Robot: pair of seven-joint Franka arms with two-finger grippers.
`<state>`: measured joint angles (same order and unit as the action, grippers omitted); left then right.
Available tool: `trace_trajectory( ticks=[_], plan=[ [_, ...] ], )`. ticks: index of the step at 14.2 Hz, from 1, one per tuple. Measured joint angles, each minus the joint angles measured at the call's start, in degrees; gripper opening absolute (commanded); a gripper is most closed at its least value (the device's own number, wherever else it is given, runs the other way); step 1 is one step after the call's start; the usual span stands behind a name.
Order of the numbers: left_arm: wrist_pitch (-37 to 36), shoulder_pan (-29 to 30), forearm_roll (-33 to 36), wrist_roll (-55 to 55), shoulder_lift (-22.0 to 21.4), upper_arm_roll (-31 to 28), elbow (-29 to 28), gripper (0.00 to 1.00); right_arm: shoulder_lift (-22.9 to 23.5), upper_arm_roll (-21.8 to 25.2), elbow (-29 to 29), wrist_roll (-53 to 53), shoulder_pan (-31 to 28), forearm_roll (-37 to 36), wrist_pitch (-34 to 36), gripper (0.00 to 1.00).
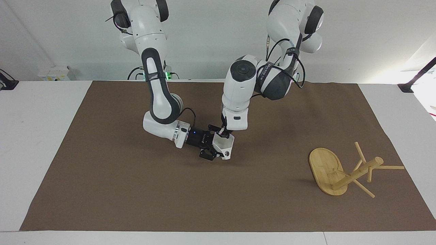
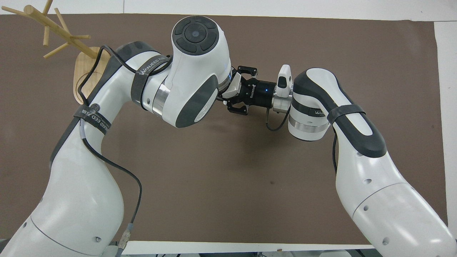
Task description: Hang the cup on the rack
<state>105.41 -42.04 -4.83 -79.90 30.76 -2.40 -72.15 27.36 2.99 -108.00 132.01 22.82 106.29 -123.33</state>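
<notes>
The white faceted cup hangs just above the brown mat near the table's middle, mouth tilted up toward the robots. My right gripper reaches in level from its arm's end and has the cup's base end between its jaws. From above, my left gripper comes down on the cup's rim and is shut on it. In the overhead view a bit of the cup shows, and the left arm hides its own gripper. The bamboo rack lies tipped on its side.
The rack lies toward the left arm's end of the table, farther from the robots than the cup, its oval base on edge and pegs pointing outward. A brown mat covers the tabletop.
</notes>
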Motion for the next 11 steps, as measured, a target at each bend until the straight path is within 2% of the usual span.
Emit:
trace_trajectory(
  ticks=[4, 8, 10, 11],
  plan=[
    [0.97, 0.0, 1.17, 0.0, 0.16, -0.28, 0.62, 0.0, 0.0, 0.04, -0.21, -0.04, -1.37, 0.11, 0.19, 1.0],
    [3.99, 0.02, 4.01, -0.14, 0.13, -0.49, 0.75, 0.0, 0.0, 0.18, -0.84, -0.04, -6.52, -1.22, 4.36, 1.0],
    [3.99, 0.21, 5.1, -0.24, -2.01, -0.79, -1.0, 0.0, -0.03, 0.34, -0.93, -0.04, -10.1, -5.77, 6.57, 1.0],
    [4.09, 0.64, 5.75, -0.22, -4.5, -0.96, -3.85, 0.0, -0.06, 0.41, -0.96, -0.05, -12.29, -9.24, 7.34, 1.0]
  ],
)
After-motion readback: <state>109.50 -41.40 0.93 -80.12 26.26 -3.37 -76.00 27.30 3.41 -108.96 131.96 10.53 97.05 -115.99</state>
